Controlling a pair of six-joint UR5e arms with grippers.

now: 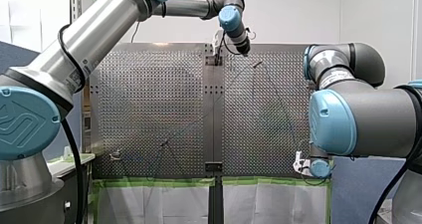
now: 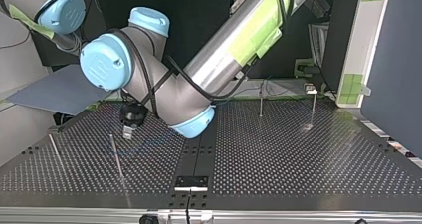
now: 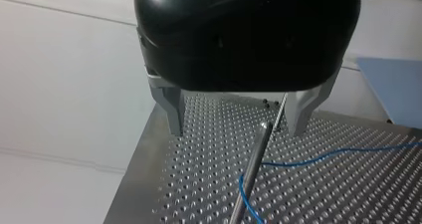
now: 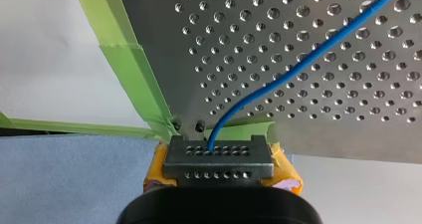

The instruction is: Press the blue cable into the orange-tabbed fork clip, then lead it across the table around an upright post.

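Note:
The thin blue cable (image 4: 278, 79) crosses the perforated table and ends in my right gripper (image 4: 219, 157), whose yellow-padded fingers are shut on it at the table's corner. In the left wrist view the blue cable (image 3: 318, 159) bends round the foot of a slim upright metal post (image 3: 254, 164). My black left gripper (image 3: 239, 127) hangs above that post, open, its metal fingers either side of the post's tip and holding nothing. In the top view my left gripper (image 2: 128, 132) hovers beside the post (image 2: 117, 159). A small clip (image 1: 115, 155) sits near the front view's lower left.
More upright posts stand on the table (image 2: 260, 102), (image 2: 312, 109), (image 2: 53, 149). Green tape (image 4: 134, 69) lines the table edge beside my right gripper. A dark joint strip (image 2: 191, 181) runs down the table's middle. My left arm's elbow (image 2: 194, 119) hangs high over the middle.

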